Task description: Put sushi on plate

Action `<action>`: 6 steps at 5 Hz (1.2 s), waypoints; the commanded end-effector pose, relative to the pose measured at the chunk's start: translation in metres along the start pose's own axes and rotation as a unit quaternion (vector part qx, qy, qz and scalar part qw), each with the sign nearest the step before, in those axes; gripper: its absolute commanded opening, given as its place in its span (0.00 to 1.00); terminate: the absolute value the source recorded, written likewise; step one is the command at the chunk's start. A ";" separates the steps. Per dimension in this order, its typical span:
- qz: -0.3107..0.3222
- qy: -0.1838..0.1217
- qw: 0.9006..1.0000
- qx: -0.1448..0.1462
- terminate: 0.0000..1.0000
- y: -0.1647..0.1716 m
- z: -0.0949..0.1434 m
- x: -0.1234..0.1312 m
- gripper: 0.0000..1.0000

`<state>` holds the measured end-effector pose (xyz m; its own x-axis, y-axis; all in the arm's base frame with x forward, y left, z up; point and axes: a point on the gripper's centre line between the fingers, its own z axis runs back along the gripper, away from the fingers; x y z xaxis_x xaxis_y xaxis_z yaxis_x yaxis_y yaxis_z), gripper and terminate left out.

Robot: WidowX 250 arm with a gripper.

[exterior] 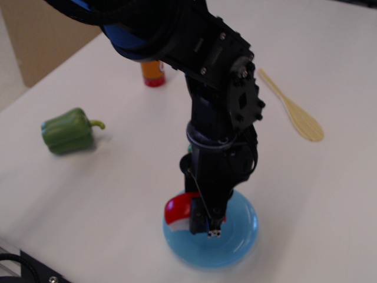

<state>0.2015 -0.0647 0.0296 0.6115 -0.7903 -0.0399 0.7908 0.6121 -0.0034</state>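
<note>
The sushi (176, 211), red domed top over a white rice base, is held in my gripper (197, 221) at the left part of the light-blue plate (241, 233). The gripper is shut on the sushi and sits low over the plate; I cannot tell whether the sushi touches the plate. My black arm reaches down from the top of the view and hides most of the plate's middle and back rim.
A green bell pepper (68, 131) lies at the left. A red bottle with an orange label (153, 73) stands behind the arm, mostly hidden. A wooden spoon (293, 108) lies at the right. The purple eggplant is hidden behind the arm.
</note>
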 end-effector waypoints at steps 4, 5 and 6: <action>0.099 -0.051 0.993 0.047 0.00 -0.003 0.085 -0.024 1.00; 0.099 -0.051 0.993 0.047 0.00 -0.003 0.085 -0.024 1.00; 0.099 -0.051 0.993 0.047 1.00 -0.003 0.085 -0.024 1.00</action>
